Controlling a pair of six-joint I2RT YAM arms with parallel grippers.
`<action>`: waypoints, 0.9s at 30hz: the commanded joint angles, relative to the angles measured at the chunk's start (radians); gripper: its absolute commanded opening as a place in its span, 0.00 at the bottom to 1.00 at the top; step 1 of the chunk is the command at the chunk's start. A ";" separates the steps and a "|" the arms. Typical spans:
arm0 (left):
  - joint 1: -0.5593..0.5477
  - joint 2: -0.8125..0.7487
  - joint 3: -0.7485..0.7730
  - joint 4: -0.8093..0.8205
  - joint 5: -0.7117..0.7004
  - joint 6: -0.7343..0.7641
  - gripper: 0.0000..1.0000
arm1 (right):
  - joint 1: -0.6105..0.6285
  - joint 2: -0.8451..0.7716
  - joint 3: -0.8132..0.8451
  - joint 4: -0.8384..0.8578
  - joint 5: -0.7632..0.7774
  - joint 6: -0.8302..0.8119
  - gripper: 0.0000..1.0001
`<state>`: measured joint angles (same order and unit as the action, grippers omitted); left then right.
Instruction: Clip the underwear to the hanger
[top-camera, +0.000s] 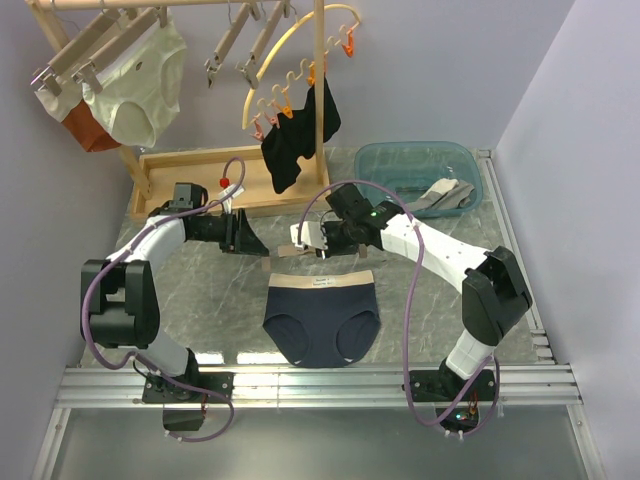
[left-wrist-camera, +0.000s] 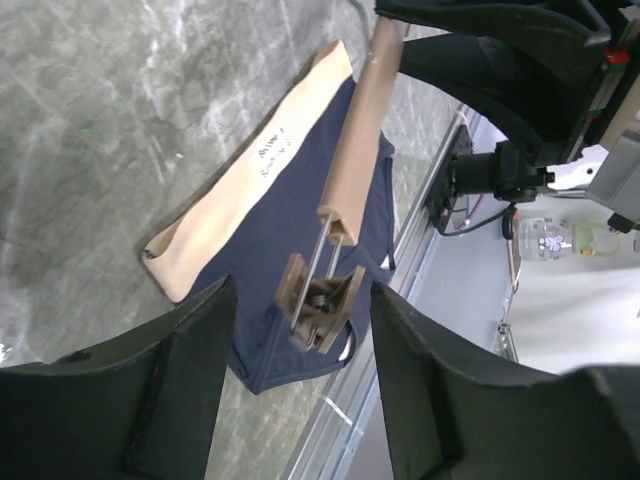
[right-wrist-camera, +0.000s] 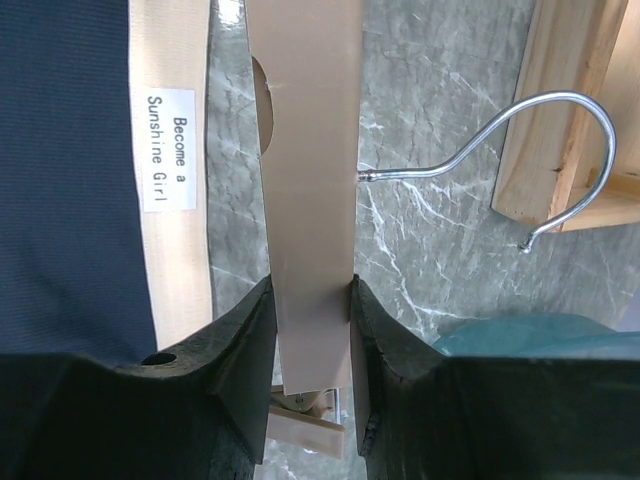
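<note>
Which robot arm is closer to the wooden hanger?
Right. The right fingers pinch the hanger; the left fingers are open just short of its clip end, not touching.

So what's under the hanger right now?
Marbled table shows around the hanger, gripped by the right hand, beside the underwear; anything directly beneath the bar is covered.

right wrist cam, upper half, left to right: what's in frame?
underwear navy fabric → its tan waistband with the label → hanger wood bar → its wire hook → wooden tray at the far right, behind the hook's curl.
</note>
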<state>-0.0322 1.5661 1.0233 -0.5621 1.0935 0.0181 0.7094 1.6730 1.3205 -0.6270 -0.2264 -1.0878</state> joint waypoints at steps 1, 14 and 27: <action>-0.017 -0.003 0.026 0.007 0.052 0.023 0.60 | 0.015 -0.025 0.031 0.013 -0.007 -0.001 0.00; -0.028 0.031 0.052 -0.047 0.109 0.069 0.17 | 0.024 -0.024 0.023 0.030 0.007 0.000 0.00; -0.028 0.039 0.087 -0.116 0.105 0.120 0.41 | 0.022 -0.027 0.019 0.032 0.015 -0.009 0.00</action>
<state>-0.0559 1.6150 1.0721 -0.6464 1.1728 0.0940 0.7269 1.6730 1.3205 -0.6289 -0.2173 -1.0912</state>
